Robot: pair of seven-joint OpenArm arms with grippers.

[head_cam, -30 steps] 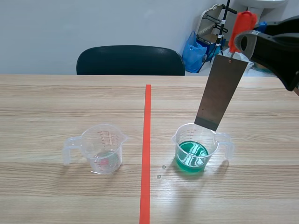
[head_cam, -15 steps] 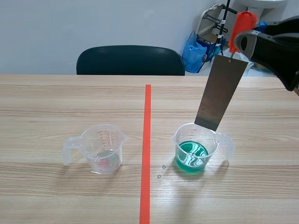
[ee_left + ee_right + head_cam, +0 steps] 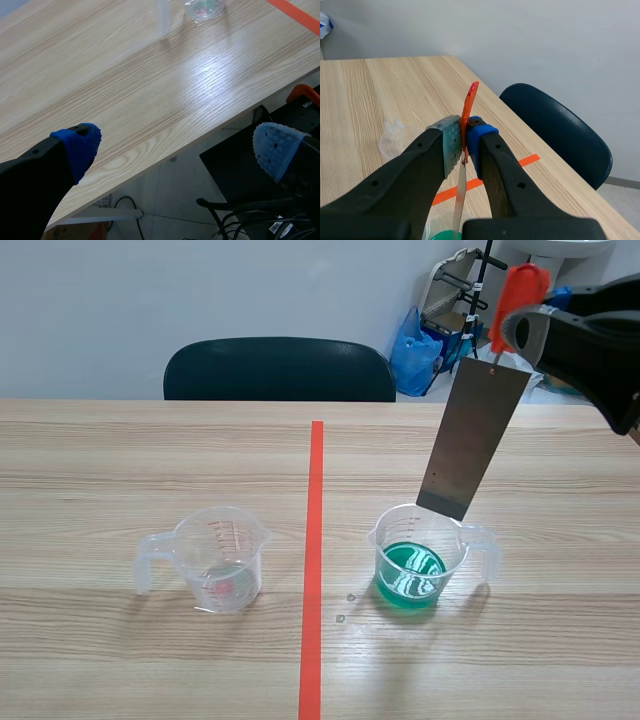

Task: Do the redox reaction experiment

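Wood-grain table (image 3: 120,450), dark chair (image 3: 280,368) at 12 o'clock; right gripper (image 3: 464,142) clamped on metal plate (image 3: 472,435), left gripper (image 3: 176,146) spread.

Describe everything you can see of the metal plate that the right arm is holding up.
The plate is a flat, dull grey rectangle, apparently metal. Its top hangs from an orange-red tab, which the right tool pinches. It hangs tilted, its bottom edge by the far rim of the cup of green liquid; whether they touch cannot be told. It is not dipped in the liquid.
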